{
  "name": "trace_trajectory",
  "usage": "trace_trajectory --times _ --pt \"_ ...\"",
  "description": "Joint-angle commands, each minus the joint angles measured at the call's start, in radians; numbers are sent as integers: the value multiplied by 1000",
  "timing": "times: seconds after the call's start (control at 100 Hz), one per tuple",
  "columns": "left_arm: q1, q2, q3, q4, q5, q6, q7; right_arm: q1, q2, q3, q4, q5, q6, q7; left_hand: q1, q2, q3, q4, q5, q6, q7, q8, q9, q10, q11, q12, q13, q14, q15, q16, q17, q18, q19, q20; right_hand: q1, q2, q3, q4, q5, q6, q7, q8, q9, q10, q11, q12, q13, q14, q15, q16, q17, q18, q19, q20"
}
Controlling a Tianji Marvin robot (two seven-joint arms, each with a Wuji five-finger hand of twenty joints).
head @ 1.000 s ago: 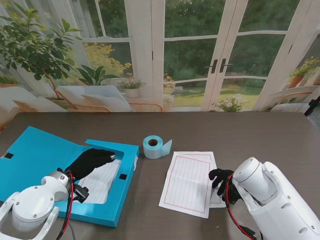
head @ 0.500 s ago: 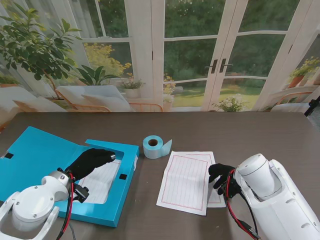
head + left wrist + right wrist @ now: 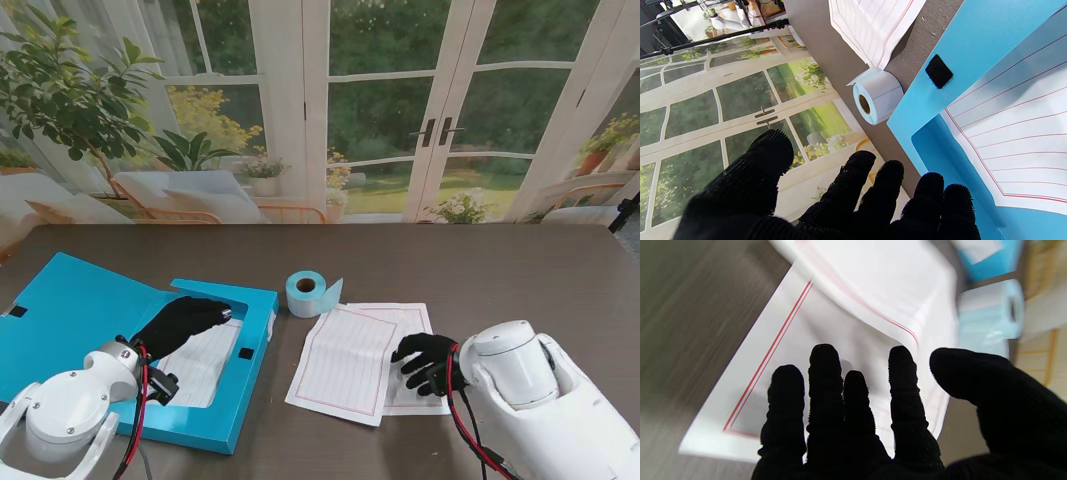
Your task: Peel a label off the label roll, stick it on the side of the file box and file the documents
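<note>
Thin white red-ruled paper sheets [image 3: 345, 358] lie just right of the open blue plastic file box [image 3: 120, 340].

Light, limp, slippery — best pinched at an edge; the black-gloved right hand [image 3: 428, 360] rests spread on them, clamping nothing. The left hand [image 3: 180, 322] hovers fingers apart over the box — the pale-blue label roll [image 3: 306, 293] stands beyond.

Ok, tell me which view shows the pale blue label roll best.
The left wrist view: the pale blue label roll is sharp, core and loose label end visible. The stand view shows it small; the right wrist view shows it blurred.
</note>
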Motion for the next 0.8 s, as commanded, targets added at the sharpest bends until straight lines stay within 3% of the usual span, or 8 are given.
trace_trajectory --times 0.0,0.09,0.17,0.28,0.44,0.59,0.68,0.79 --pt "3 -2 0 0 -4 2 -19 -7 -49 69 -4 -49 45 150 13 22 -26 -4 26 -7 -11 5 -3 -1 -2 0 5 16 -16 6 8 -7 -26 17 34 -44 -19 -91 -22 -56 -10 15 -35 -10 -12 -16 -21 0 -12 17 -101 -22 -24 39" --pt "6 -3 -2 -2 -4 3 -18 -13 -59 68 -5 -32 17 135 13 21 -27 -4 25 -6 -11 5 -4 -2 -2 0 4 16 -17 6 8 -9 -26 17 86 -52 -43 -195 -42 -69 -24 34 -48 -15 -30 -27 -45 8 -35 16 -123 -19 -46 45" --pt "8 -3 -3 -4 -4 4 -16 -19 -70 72 -4 -4 -8 119 15 24 -28 -4 26 -7 -11 5 -4 -1 -2 0 5 16 -17 6 7 -9 -26 17 126 -40 -57 -338 -56 -77 -27 35 -60 -20 -35 -30 -64 11 -47 20 -141 -20 -63 54" --pt "10 -3 -3 -6 -5 5 -16 -24 -78 67 -3 12 -47 110 17 26 -32 -4 24 -7 -12 5 -4 -3 -2 0 5 15 -17 6 7 -9 -26 17 163 -30 -65 -494 -64 -93 -13 14 -60 -24 -37 -30 -73 14 -55 22 -149 -21 -73 62" --pt "10 -3 -3 -5 -6 5 -19 -36 -105 67 -4 62 -96 51 18 24 -35 -3 25 -7 -12 5 -4 -2 -2 0 5 15 -17 7 6 -9 -27 17 195 -72 -39 -565 -49 -94 7 7 -39 -26 -35 -29 -66 15 -58 22 -150 -17 -76 63" --pt "10 -2 -4 -5 -6 4 -21 -36 -111 47 -3 65 -126 35 18 25 -36 -3 25 -8 -11 5 -4 -2 -2 1 5 15 -17 7 7 -10 -27 17 95 -152 170 -653 -23 -77 17 91 -8 -28 -28 -22 -34 14 -59 24 -130 -4 -78 70" --pt "11 -2 -4 -5 -6 4 -22 -36 -118 35 -4 60 -134 11 18 27 -34 -3 25 -8 -12 5 -5 -3 -2 0 6 16 -17 7 6 -10 -27 17 117 -164 151 -723 -13 -70 103 45 23 -26 -10 -12 -1 13 -45 27 -104 6 -75 67" --pt "12 -2 -5 -7 -4 7 -22 -29 -112 15 -5 25 -146 17 18 28 -37 -3 25 -8 -11 5 -5 -3 -3 0 5 15 -17 7 6 -10 -27 17 125 -165 118 -755 1 -67 198 29 64 -26 10 -2 43 8 -32 27 -68 15 -62 62"
